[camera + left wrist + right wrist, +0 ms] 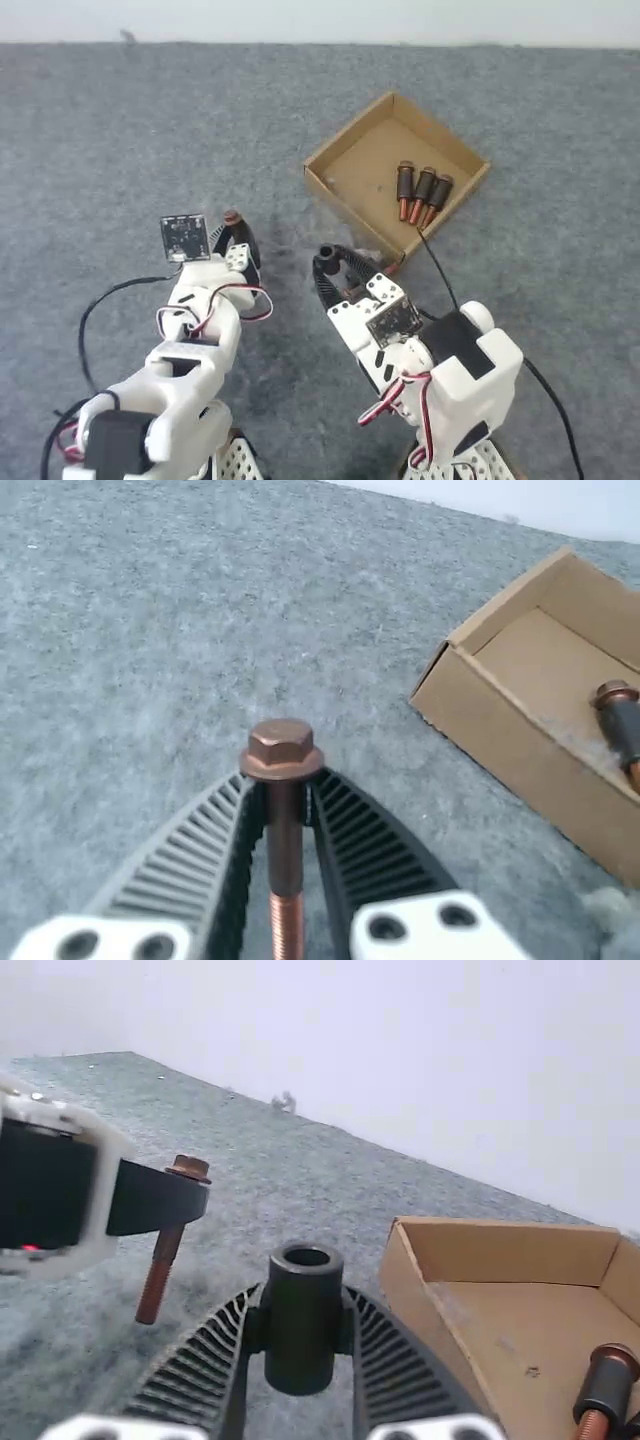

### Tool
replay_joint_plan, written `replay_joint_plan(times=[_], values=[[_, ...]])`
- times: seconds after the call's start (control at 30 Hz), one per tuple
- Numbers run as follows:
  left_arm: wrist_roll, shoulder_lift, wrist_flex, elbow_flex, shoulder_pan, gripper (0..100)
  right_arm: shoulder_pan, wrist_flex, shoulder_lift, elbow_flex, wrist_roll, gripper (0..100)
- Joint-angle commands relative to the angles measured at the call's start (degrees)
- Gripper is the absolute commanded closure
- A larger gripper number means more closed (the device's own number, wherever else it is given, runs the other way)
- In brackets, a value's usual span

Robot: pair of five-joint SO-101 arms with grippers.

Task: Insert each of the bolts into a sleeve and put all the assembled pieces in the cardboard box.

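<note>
Bolt (281, 752), head up, was clamped in the left gripper (285, 780), at nine o'clock of the sleeve (300, 1340) pinched upright in the right gripper (302, 1300). Mating probably needed its tip centred over the bore before lowering; the box (348, 130) lay at one o'clock.

A black sleeve (300, 1338) is clamped upright in the right claw (302, 1305), open end up. Just beside it, a copper bolt (158, 1265) is held head-up by the left claw (165, 1198). Three assembled pieces are seen lying in the cardboard box (500, 1252).
</note>
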Motion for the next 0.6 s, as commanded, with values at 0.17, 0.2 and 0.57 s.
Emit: replay_joint_plan(times=[0.17, 0.2, 0.57], values=[[-0.09, -2.37, -8.79, -0.31, 0.26, 99, -2.59, 3.21, -2.68, 1.58, -0.35, 99.2], [-0.09, -2.37, -9.85, -0.40, 0.35, 99, -2.59, 3.30, -2.68, 1.58, -0.35, 99.2], [-0.35, -2.73, -13.01, -4.09, 6.42, 99, -2.68, 8.48, -2.68, -0.18, -0.44, 99.2]])
